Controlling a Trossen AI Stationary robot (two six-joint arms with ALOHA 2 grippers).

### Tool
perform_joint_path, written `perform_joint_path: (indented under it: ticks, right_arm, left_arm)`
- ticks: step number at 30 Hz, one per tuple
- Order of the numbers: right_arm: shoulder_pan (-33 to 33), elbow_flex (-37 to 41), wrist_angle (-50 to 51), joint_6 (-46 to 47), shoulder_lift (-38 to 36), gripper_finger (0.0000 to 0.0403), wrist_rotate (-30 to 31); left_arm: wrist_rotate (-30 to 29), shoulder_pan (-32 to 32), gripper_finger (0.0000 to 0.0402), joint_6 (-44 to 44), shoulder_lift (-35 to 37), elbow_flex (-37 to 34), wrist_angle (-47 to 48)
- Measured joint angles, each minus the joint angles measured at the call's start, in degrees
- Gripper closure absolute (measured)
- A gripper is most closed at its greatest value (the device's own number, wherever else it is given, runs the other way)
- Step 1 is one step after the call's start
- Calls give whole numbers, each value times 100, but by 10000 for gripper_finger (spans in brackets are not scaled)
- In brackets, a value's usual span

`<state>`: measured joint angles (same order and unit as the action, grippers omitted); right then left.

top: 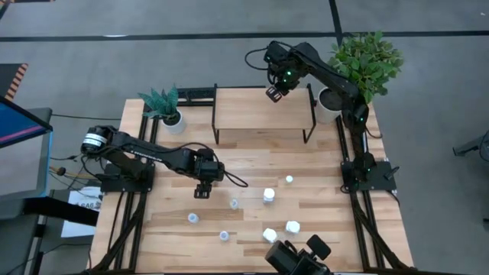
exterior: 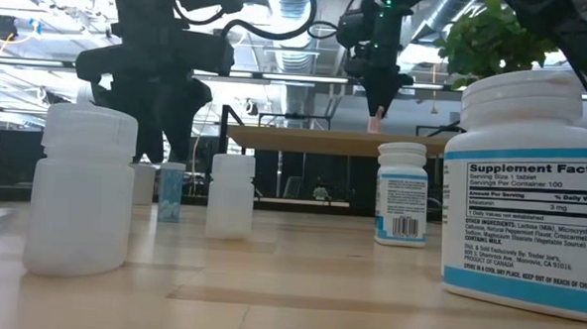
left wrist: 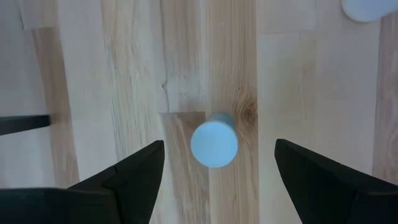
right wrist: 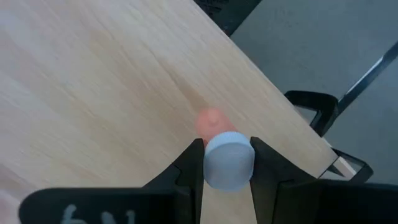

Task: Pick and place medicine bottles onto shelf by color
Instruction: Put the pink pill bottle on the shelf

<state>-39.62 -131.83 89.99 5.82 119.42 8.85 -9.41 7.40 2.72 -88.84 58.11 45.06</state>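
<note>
Across the upper middle of the high view, your shelf [top: 263,114] stands on the bench [top: 336,229], and the right tool [top: 273,93] hangs over its far right part, pinching a pale-capped bottle [right wrist: 229,160] upright, long axis vertical, cap toward the wrist camera. You are mid-placement: lower it and release onto the shelf top. At left centre, the left tool [top: 201,192] is spread wide above a blue-capped bottle [left wrist: 214,143], also upright; descend and close next.
</note>
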Motion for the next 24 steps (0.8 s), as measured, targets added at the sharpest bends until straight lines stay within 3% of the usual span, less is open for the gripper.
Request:
perform_joint_path:
  ticks: [15, 24]
  right_arm:
    - [17, 430, 3, -16, -4, 298, 30]
    - [10, 429, 3, -135, -10, 202, 32]
  left_arm:
    - [0, 0, 110, -52, -1, 2, 2]
    - [0, 0, 110, -56, -2, 2, 4]
